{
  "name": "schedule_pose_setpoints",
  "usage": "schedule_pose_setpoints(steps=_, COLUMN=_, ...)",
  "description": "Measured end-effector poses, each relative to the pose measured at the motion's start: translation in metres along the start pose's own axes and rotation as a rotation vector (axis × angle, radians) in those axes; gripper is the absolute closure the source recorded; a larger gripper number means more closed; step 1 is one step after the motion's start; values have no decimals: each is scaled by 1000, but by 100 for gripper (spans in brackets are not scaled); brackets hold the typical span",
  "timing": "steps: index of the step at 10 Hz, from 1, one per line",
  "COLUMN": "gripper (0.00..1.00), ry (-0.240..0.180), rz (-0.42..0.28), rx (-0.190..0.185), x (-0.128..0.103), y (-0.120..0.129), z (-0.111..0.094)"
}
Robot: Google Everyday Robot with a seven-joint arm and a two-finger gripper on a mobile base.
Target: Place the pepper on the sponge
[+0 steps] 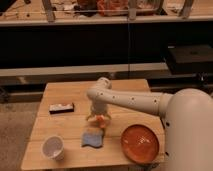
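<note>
The small orange-red pepper (102,120) is at the middle of the wooden table (70,92), just behind the sponge. My gripper (98,118) points down right at the pepper, its fingers spread open around it. I cannot tell whether the pepper rests on the table or hangs slightly above it. The blue-grey sponge (92,138) lies flat, a little nearer the front edge than the gripper, with nothing on it. My white arm reaches in from the right.
A round orange plate (140,144) lies at the front right of the table. A white cup (53,148) stands at the front left. A dark rectangular block (62,107) lies at the left. Dark shelving runs behind the table.
</note>
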Motion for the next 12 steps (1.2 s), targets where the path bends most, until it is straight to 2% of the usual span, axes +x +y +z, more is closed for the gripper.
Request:
schedule_pose_setpoints(steps=5, gripper=20, ry=-30, rz=19, rx=-18, x=-2, y=2, z=6)
schedule_pose_setpoints(steps=6, gripper=23, ry=-39, rz=25, rx=-19, x=-2, y=2, z=8)
schedule_pose_setpoints(steps=7, gripper=28, ry=-47, rz=28, rx=-20, x=-2, y=2, z=10)
schedule_pose_setpoints(steps=8, gripper=40, ry=-59, rz=29, rx=-26, x=-2, y=4, z=14)
schedule_pose_setpoints(steps=10, gripper=58, ry=-75, rz=32, rx=-31, x=-2, y=7, z=19)
schedule_pose_setpoints(steps=11, gripper=63, ry=-85, rz=34, rx=-33, x=-2, y=9, z=21)
schedule_pose_setpoints(steps=12, gripper=63, ry=-91, rz=32, rx=-32, x=-3, y=10, z=22)
